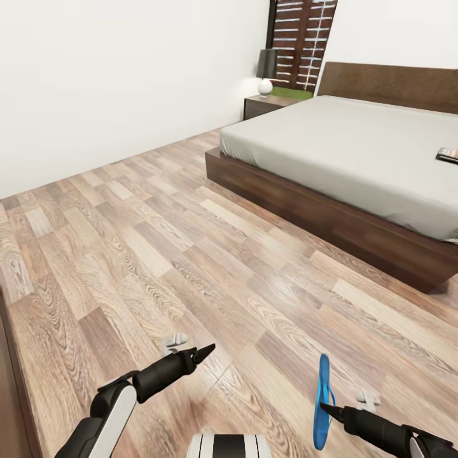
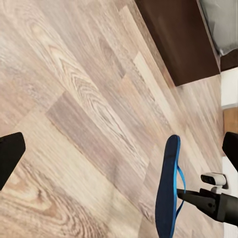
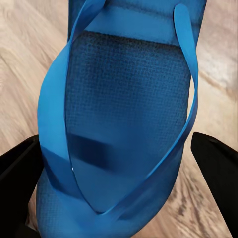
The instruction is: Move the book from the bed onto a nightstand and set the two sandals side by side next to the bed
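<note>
book [image 1: 446, 154] on the bed [image 1: 356, 149]; nightstand [image 1: 267, 105] left of bed, lamp [image 1: 266, 72] on it.

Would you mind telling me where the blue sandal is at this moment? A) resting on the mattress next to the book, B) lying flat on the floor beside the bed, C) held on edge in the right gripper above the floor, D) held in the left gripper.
C: the sandal stands on edge, held by the right gripper above the wood floor, well short of the bed.
</note>
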Controlling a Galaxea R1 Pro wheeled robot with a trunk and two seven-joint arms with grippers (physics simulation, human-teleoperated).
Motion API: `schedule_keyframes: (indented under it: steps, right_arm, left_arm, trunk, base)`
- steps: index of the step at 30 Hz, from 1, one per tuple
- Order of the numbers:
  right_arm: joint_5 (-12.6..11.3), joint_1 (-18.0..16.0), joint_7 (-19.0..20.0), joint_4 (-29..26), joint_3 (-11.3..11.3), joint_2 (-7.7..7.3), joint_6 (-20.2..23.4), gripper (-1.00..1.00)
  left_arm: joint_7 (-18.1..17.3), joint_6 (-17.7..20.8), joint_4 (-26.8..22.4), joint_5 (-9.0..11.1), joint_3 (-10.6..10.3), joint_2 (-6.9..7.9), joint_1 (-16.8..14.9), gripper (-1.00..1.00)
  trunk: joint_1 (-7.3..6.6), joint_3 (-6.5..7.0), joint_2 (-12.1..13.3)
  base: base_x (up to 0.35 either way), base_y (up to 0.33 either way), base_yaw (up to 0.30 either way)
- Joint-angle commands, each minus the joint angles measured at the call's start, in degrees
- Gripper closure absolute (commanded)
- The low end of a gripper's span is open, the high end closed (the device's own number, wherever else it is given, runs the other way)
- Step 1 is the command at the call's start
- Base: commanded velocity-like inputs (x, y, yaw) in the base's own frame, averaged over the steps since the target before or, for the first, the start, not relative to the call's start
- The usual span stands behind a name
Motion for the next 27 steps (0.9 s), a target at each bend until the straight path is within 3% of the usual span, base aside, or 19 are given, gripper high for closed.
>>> schedule_keyframes:
  steps: [1, 27]
  right_arm:
    - [-0.3, 0.0, 0.1, 0.0, -0.1, 0.02, 0.4, 1.0]
    - [-0.4, 0.0, 0.2, 0.0, -0.1, 0.04, 0.4, 1.0]
  left_arm:
    - [0.1, 0.4, 0.1, 0.4, 0.0, 0.02, 0.0, -1.0]
    - [-0.1, 0.4, 0.2, 0.5, -0.1, 0.0, 0.0, -1.0]
  trunk:
    - [-0.03, 0.19, 0.0]
    - [-0.7, 5.95, 0.3]
  base:
    - [0.0, 0.0, 0.0]
    - [0.0, 0.0, 0.0]
